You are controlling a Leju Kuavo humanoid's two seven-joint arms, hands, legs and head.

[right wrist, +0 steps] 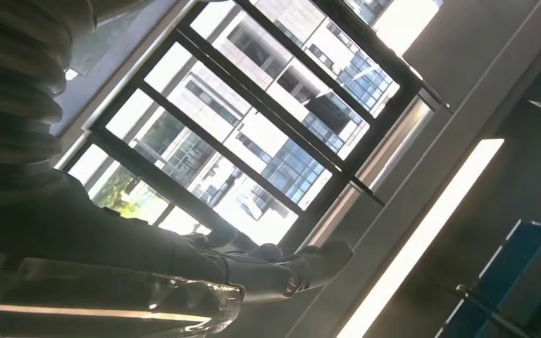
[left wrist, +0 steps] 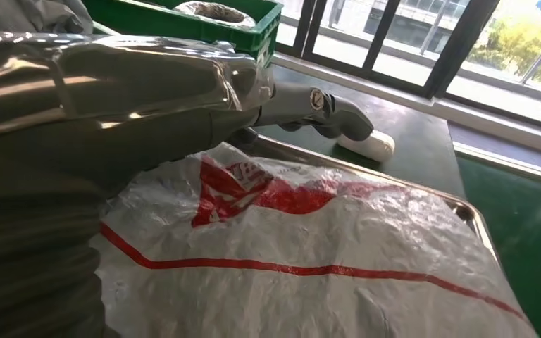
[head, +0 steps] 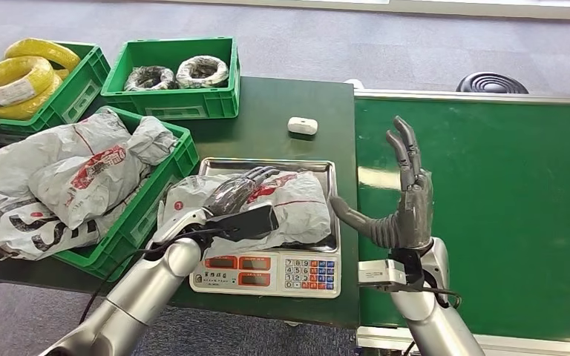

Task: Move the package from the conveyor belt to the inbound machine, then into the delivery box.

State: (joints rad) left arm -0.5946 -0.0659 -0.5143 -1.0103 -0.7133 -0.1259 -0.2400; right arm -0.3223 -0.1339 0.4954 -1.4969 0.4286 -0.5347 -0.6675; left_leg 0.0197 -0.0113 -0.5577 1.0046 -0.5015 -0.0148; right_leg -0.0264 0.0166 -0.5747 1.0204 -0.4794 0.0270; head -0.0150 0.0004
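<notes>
Package: a white plastic mailer bag [head: 289, 204] with red print lay on the steel tray of the weighing scale [head: 267, 271], which sat at the front edge of the dark green desk [head: 282, 104], beside the conveyor belt [head: 505, 208].
Left hand: the left hand [head: 236, 191] rested palm-down on top of the package, its fingers stretched flat over the bag's left part toward the tray's far edge; whether they actually gripped the plastic could not be told. In the left wrist view the fingers reached out over the bag [left wrist: 310, 267] toward the tray's far edge.
Right hand: the right hand [head: 408, 200] stood upright over the belt's left edge, just right of the scale, fingers wide and straight, thumb pointing toward the package, holding nothing and not touching the bag.
Delivery box: a green crate [head: 159, 185] filled with similar bags sat at the desk's left, touching the scale's left side.
Other: a small white device [head: 302, 125] lay behind the scale.
</notes>
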